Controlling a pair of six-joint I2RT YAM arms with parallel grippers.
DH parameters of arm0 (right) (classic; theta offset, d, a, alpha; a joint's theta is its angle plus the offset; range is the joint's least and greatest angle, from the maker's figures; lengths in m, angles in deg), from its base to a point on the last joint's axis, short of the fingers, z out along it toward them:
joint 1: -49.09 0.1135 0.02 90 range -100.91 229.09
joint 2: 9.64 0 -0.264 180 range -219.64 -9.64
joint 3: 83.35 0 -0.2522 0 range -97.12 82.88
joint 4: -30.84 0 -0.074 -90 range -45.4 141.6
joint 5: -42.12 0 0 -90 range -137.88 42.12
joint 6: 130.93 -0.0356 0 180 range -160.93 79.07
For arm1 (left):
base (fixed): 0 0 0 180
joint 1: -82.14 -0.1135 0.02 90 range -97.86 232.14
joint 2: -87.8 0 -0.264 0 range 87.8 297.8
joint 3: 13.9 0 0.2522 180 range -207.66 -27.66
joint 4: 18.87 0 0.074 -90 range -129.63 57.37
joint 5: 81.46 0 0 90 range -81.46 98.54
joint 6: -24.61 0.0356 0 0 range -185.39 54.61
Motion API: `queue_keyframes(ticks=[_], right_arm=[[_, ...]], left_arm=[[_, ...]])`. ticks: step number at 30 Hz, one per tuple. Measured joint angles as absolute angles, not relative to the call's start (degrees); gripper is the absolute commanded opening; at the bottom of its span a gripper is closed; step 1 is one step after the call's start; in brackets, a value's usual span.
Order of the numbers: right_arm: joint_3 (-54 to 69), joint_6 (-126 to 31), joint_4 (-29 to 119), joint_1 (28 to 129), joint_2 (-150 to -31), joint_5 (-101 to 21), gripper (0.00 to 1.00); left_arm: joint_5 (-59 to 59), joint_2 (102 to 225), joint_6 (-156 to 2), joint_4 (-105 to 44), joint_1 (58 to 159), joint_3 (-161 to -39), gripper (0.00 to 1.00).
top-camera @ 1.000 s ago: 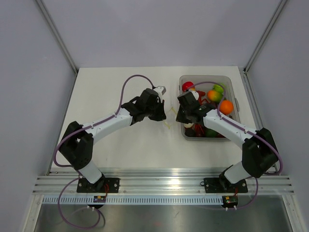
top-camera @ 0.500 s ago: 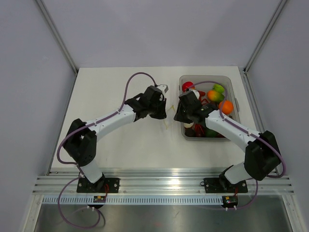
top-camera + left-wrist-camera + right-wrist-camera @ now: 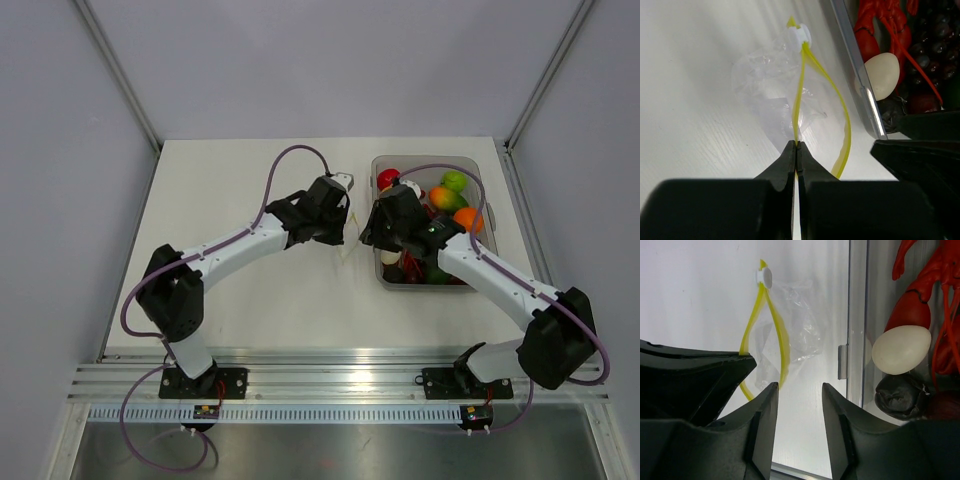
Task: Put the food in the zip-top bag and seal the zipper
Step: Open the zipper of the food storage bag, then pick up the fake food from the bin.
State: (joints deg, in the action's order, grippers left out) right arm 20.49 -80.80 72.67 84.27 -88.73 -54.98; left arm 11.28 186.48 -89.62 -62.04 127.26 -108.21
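The zip-top bag (image 3: 765, 95) is small, clear and crinkled and hangs from my left gripper above the white table, just left of the bin. Its yellow zipper (image 3: 801, 85) is parted into a loop, with a white slider (image 3: 800, 36) at the far end. My left gripper (image 3: 797, 146) is shut on one yellow zipper strip at the near end. My right gripper (image 3: 800, 386) is open and empty, close beside the left one, above the table between the bag (image 3: 800, 335) and the bin wall. In the top view the two grippers (image 3: 340, 225) (image 3: 368, 235) almost meet over the bag (image 3: 346, 256).
The grey-clear bin (image 3: 478, 175) stands right of the bag and holds toy food: a red lobster (image 3: 920, 295), a white egg (image 3: 901, 349), a dark lump (image 3: 900, 395), an orange (image 3: 470, 218) and a green fruit (image 3: 455, 181). Its wall (image 3: 857, 315) lies close to my right fingers.
My left gripper has barely moved, and my right gripper has risen a little. The bag has barely shifted.
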Motion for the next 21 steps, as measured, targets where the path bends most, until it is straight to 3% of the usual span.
queue_keyframes(ticks=[6,12,21], right_arm=[[20.69,-81.31,73.24,82.92,-85.45,-57.27,0.6],[25.0,-82.71,73.29,73.98,-85.45,-55.61,0.73],[30.46,-85.83,71.65,70.96,-88.57,-50.04,0.76]], left_arm=[[13.77,186.48,-88.98,-63.55,127.96,-108.3,0.0],[15.39,186.48,-88.3,-63.97,128.66,-108.32,0.0],[16.22,186.48,-87.8,-64.62,128.99,-109.35,0.0]])
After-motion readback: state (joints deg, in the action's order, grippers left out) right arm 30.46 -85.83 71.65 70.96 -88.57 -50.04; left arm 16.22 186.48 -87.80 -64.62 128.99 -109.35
